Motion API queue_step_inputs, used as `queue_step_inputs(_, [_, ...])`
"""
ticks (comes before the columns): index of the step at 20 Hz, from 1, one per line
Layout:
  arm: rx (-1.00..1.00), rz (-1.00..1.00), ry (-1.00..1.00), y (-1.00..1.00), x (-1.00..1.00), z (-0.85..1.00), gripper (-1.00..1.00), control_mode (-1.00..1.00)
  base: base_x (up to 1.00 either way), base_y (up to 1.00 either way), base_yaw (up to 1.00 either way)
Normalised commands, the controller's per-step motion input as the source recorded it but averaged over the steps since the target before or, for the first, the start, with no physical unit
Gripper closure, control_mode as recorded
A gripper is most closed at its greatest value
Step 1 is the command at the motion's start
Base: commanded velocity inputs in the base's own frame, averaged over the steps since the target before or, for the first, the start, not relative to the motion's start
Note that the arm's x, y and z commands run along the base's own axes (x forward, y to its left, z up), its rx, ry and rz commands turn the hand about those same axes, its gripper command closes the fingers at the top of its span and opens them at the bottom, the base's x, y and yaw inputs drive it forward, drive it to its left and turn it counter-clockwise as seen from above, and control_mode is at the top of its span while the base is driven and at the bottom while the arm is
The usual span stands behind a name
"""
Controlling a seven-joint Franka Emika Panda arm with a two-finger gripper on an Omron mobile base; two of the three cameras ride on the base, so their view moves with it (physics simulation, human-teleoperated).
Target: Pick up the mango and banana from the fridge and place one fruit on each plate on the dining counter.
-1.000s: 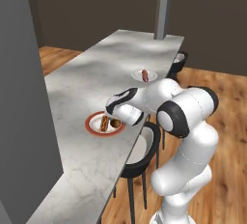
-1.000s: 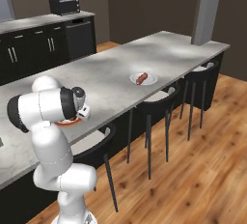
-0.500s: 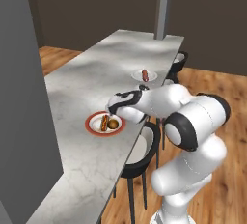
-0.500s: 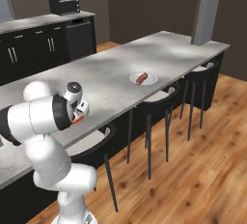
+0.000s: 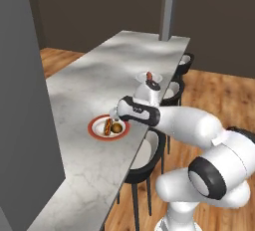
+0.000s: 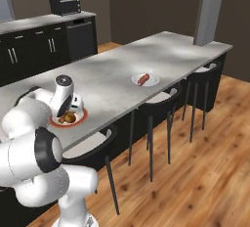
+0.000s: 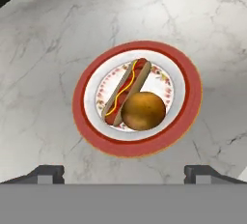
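The dining counter (image 5: pixel 89 83) extends beneath and beyond the gripper (image 7: pixel 123 172). The red-rimmed plate (image 7: pixel 188 85) lies directly below the gripper. On it, the mango (image 7: pixel 143 110) rests touching a hot dog (image 7: pixel 126 90). The gripper hangs above the plate, released and empty, fingertips spread wide. Farther along the counter, the small white plate (image 6: pixel 151 80) carries a reddish item, judged to be a sausage. Only the mango's placement appears complete.

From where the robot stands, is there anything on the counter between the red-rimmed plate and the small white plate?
No. In the right base view, only bare marbled dining counter runs between the red-rimmed plate, which holds the mango, and the small white plate.
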Motion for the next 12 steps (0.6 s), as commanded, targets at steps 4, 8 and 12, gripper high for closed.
queue_step_inputs(4, [-0.17,0.33,0.0,0.0,-0.82,0.46,-1.0,-1.0,0.0,0.0,0.0])
queue_step_inputs(8, [-0.13,0.15,0.0,-0.02,-0.88,0.34,-1.0,-1.0,0.0,0.0,0.0])
queue_step_inputs(12, [-0.12,0.04,-0.12,-0.06,-0.94,0.09,-1.0,-1.0,0.0,0.0,0.0])
